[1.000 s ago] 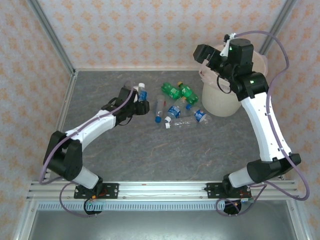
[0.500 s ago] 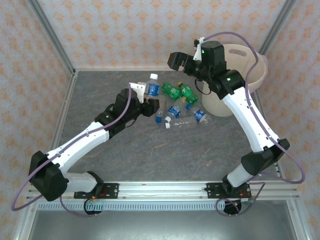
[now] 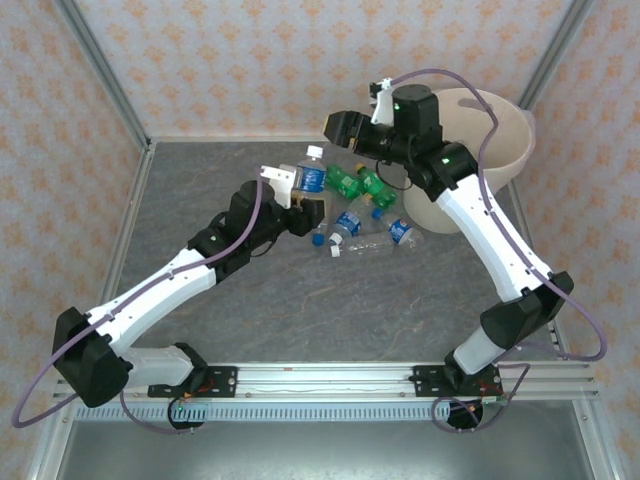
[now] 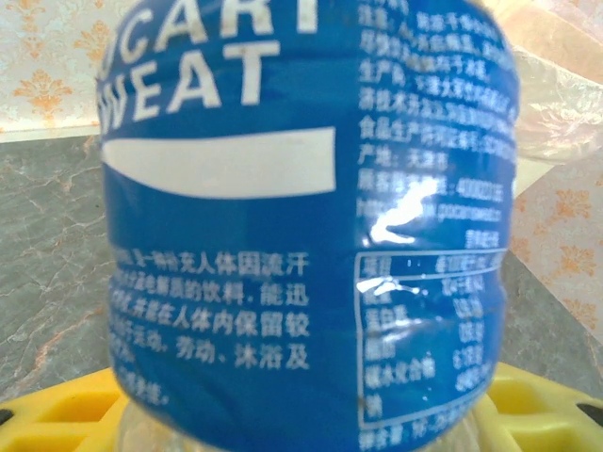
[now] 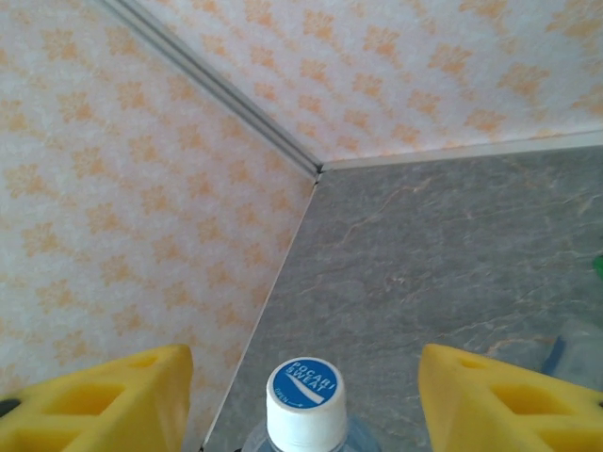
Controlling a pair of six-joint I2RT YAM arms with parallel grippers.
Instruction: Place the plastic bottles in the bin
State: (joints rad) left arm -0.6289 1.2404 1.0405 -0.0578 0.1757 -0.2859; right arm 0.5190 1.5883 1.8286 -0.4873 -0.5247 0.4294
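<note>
A clear plastic bottle (image 3: pixel 310 178) with a blue label and white cap stands upright above the table, and my left gripper (image 3: pixel 301 203) is shut on its lower body. In the left wrist view the blue label (image 4: pixel 301 235) fills the frame, with yellow fingers (image 4: pixel 57 424) at its base. My right gripper (image 3: pixel 337 126) hovers just behind the bottle's top. Its yellow fingers (image 5: pixel 104 405) stand apart on either side of the cap (image 5: pixel 306 400) without touching it. More plastic bottles, green (image 3: pixel 345 182) and clear (image 3: pixel 348 222), lie in a heap left of the cream bin (image 3: pixel 505 165).
The bin stands at the table's far right corner, partly behind my right arm. Patterned walls and metal frame posts close in the back and sides. Grey table surface (image 3: pixel 300 310) stretches open towards the near edge.
My left arm has lifted the blue-labelled bottle off the table and carried it right. My right arm has swung left from over the bin to the bottle's cap, jaws narrowing.
</note>
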